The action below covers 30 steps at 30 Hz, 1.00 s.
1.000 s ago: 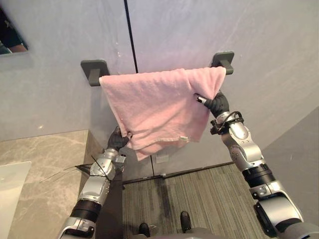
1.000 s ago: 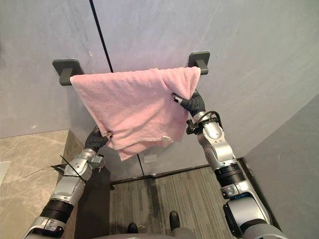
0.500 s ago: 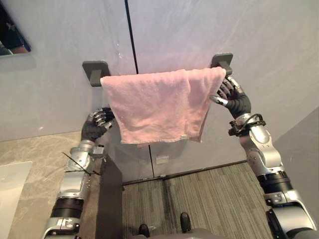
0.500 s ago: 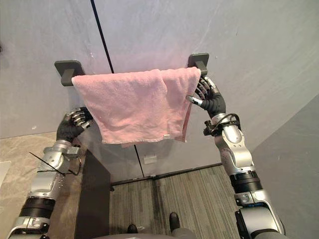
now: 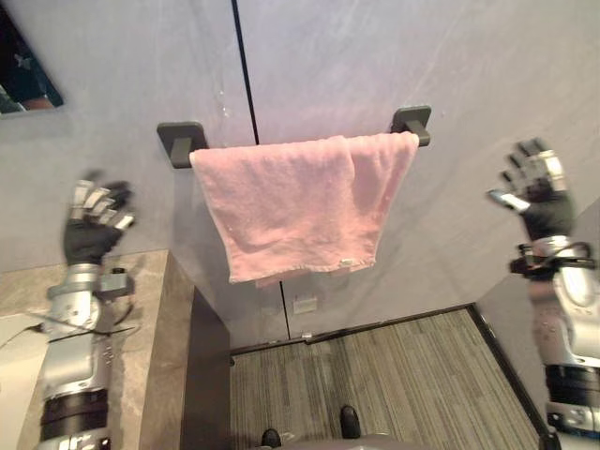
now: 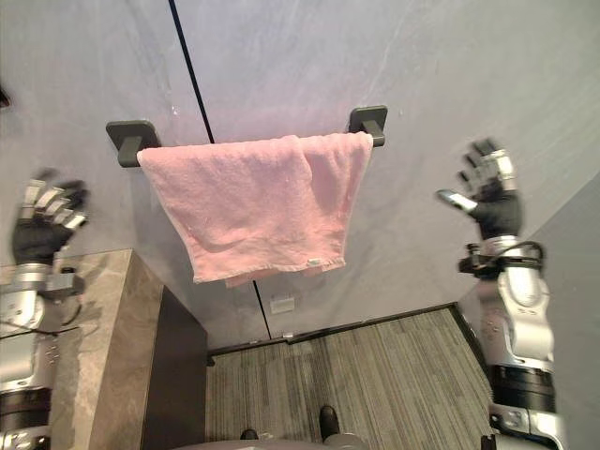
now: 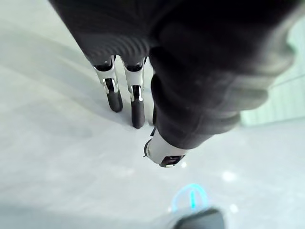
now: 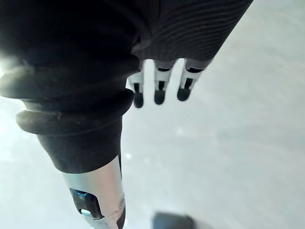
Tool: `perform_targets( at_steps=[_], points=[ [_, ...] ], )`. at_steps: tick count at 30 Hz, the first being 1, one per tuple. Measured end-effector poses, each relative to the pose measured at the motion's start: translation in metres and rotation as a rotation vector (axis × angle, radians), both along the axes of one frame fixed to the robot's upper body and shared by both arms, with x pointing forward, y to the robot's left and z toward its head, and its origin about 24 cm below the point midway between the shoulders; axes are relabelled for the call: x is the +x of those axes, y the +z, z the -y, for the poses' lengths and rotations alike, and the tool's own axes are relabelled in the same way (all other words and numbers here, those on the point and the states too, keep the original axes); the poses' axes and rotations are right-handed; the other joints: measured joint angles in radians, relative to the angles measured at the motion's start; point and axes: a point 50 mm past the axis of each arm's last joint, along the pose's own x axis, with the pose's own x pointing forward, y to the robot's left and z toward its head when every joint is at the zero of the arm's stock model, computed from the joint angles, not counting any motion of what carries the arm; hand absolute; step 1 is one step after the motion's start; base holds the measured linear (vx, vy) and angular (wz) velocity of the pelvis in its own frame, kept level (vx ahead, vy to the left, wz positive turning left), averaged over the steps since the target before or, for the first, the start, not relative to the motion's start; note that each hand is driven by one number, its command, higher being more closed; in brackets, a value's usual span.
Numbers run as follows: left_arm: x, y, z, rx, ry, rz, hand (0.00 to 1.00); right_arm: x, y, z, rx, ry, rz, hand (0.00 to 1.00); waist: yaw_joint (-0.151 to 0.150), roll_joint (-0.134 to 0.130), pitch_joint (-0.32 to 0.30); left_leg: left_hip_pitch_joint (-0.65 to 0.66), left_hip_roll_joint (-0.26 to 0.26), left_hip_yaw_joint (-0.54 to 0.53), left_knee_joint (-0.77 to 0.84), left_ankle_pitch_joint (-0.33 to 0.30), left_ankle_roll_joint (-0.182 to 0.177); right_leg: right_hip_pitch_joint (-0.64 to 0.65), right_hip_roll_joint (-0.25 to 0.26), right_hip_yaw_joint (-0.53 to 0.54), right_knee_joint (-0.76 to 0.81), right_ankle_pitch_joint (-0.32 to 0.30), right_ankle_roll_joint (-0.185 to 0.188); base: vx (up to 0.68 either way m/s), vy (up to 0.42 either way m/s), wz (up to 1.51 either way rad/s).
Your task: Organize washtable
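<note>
A pink towel [image 5: 298, 206] hangs draped over a dark wall rail [image 5: 181, 142], its lower hem uneven and a small label near the bottom edge. My left hand [image 5: 92, 228] is raised over the marble counter, well left of the towel, fingers spread and holding nothing. Far to the right, my right hand [image 5: 536, 192] is up beside the wall, open and empty too. In the wrist views the fingers [image 7: 135, 98] of the left hand and the fingers [image 8: 160, 89] of the right hand stretch out straight against the bare grey wall.
A marble washtable counter [image 5: 141, 328] with a dark side panel [image 5: 208, 375] fills the lower left. A mirror corner [image 5: 23, 84] shows at the upper left. Striped grey floor [image 5: 394, 384] lies below the towel, with a wall socket [image 5: 304, 304] near its base.
Both hands let go of the towel and swung outward, left hand to the left, right hand to the right, fingers opening. The towel now hangs free and smoother on the rail.
</note>
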Motion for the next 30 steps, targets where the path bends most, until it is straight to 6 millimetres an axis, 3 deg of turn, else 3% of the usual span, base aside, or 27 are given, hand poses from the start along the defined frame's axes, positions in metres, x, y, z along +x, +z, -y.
perform_targets(
  at_steps=[2,4,6,9,13,15,16,17,25,30],
  points=[
    [-0.004,0.016,0.006,0.027,-0.002,0.081,0.00,-0.010,0.019,-0.003,-0.047,-0.042,0.095,0.00,0.001,0.005,-0.022,0.005,0.000,0.000,0.000,-0.002,-0.001,0.005,0.002,-0.002,0.000,-0.004,-0.001,0.00,0.000,0.00],
    [-0.010,0.034,0.021,0.063,-0.034,0.186,0.00,-0.023,0.039,-0.018,-0.100,-0.047,0.223,0.00,0.001,0.010,-0.040,0.014,0.000,0.001,-0.001,-0.003,-0.002,0.014,0.004,-0.004,0.000,-0.008,-0.003,0.01,-0.002,0.02],
    [-0.014,0.043,0.036,0.072,-0.072,0.248,0.00,-0.032,0.043,-0.029,-0.103,-0.039,0.285,0.00,0.002,0.011,-0.052,0.016,0.001,0.006,-0.001,-0.005,-0.005,0.017,0.004,-0.005,0.000,-0.011,-0.007,0.00,0.000,0.00],
    [-0.014,0.040,0.067,0.077,-0.213,0.257,0.00,-0.032,0.033,-0.051,-0.051,0.082,0.280,0.00,0.002,0.013,-0.071,0.019,0.002,0.012,-0.001,-0.008,-0.003,0.019,0.002,-0.007,0.000,-0.011,-0.007,0.00,0.000,0.00],
    [-0.007,0.018,0.117,0.034,-0.522,0.160,0.00,-0.022,0.003,-0.097,-0.039,0.383,0.142,0.00,0.004,0.016,-0.076,0.019,0.000,0.015,-0.001,-0.010,0.001,0.018,-0.001,-0.007,0.000,-0.011,-0.006,-0.03,0.011,-0.06],
    [-0.005,-0.005,0.145,-0.021,-0.729,0.050,0.00,-0.018,-0.016,-0.129,-0.055,0.596,0.045,0.00,0.003,0.015,-0.075,0.017,0.000,0.015,-0.001,-0.010,0.002,0.014,-0.003,-0.004,0.000,-0.013,-0.003,-0.03,0.008,-0.08],
    [-0.004,-0.010,0.149,-0.030,-0.763,0.023,0.00,-0.018,-0.020,-0.134,-0.063,0.633,0.022,0.00,0.003,0.014,-0.074,0.015,0.000,0.015,-0.001,-0.010,0.002,0.014,-0.003,-0.004,0.000,-0.014,-0.002,-0.04,0.007,-0.05],
    [-0.001,-0.029,0.159,-0.068,-0.845,-0.060,0.00,-0.016,-0.038,-0.146,-0.084,0.740,-0.069,0.00,0.003,0.013,-0.073,0.010,0.001,0.015,-0.001,-0.011,0.002,0.013,-0.004,-0.004,0.000,-0.025,0.014,0.00,0.000,0.00],
    [0.004,-0.087,0.161,-0.114,-0.895,-0.364,0.00,-0.008,-0.092,-0.166,-0.096,0.936,-0.379,0.00,0.006,0.001,-0.071,-0.012,-0.012,0.010,-0.001,-0.005,-0.001,-0.028,-0.007,-0.003,0.031,-0.022,0.017,0.03,-0.001,0.02],
    [0.014,-0.096,0.161,-0.104,-0.889,-0.418,0.00,0.006,-0.088,-0.180,-0.121,0.997,-0.388,0.00,0.003,0.000,-0.039,-0.038,-0.014,0.000,0.000,-0.003,0.003,-0.047,-0.022,-0.004,0.023,-0.014,0.014,0.04,0.011,0.06]
  ],
)
